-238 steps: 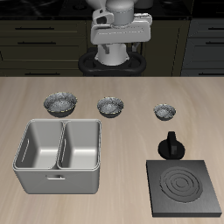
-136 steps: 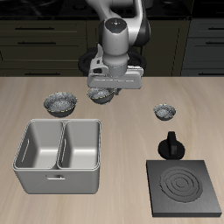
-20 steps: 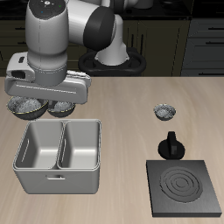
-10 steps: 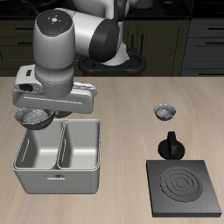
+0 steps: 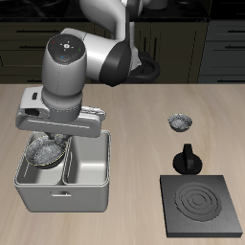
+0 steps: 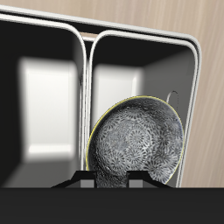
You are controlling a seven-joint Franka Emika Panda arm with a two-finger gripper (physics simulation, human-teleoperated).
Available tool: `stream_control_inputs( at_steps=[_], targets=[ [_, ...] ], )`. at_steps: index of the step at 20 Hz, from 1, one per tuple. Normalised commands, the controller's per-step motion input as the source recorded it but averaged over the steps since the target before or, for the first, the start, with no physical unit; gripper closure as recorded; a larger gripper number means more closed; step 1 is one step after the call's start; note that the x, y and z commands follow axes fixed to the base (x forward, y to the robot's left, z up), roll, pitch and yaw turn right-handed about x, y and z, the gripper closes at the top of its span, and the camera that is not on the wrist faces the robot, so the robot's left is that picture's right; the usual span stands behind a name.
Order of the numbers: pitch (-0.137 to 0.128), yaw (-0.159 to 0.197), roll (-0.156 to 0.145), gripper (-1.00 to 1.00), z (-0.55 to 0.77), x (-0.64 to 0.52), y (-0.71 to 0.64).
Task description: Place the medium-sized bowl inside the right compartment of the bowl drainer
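My gripper (image 5: pixel 48 144) is shut on the rim of the medium-sized bowl (image 5: pixel 46 152), silver-grey with a speckled inside. It holds the bowl low in the right compartment of the bowl drainer (image 5: pixel 57 197), tilted, at about rim height. The wrist view shows the bowl (image 6: pixel 136 140) over that basin, beside the drainer's middle wall (image 6: pixel 87 61), with my gripper (image 6: pixel 109 179) at the bowl's edge. I cannot tell whether the bowl touches the basin floor. My arm hides the table behind the drainer, so the wider bowl is out of view.
The smallest speckled bowl (image 5: pixel 179 122) sits farther back on the table. A black knobbed object (image 5: pixel 187 158) stands beside a black square stove plate (image 5: pixel 201 204) near the table's front edge. The drainer's other compartment (image 5: pixel 88 161) holds nothing.
My gripper has carried the bowl from behind the drainer toward the table's front edge and down into the right compartment. Nothing else has moved.
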Motion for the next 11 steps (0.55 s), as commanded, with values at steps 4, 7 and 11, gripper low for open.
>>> stream_control_inputs(
  at_steps=[4,7,11],
  targets=[
    [0.001,0.013,0.013,-1.0,0.01,-0.04,0.12],
    [-0.032,0.025,0.031,-1.0,0.13,-0.12,0.21],
    [-0.028,0.006,-0.009,-1.0,0.15,-0.08,-0.02]
  ],
)
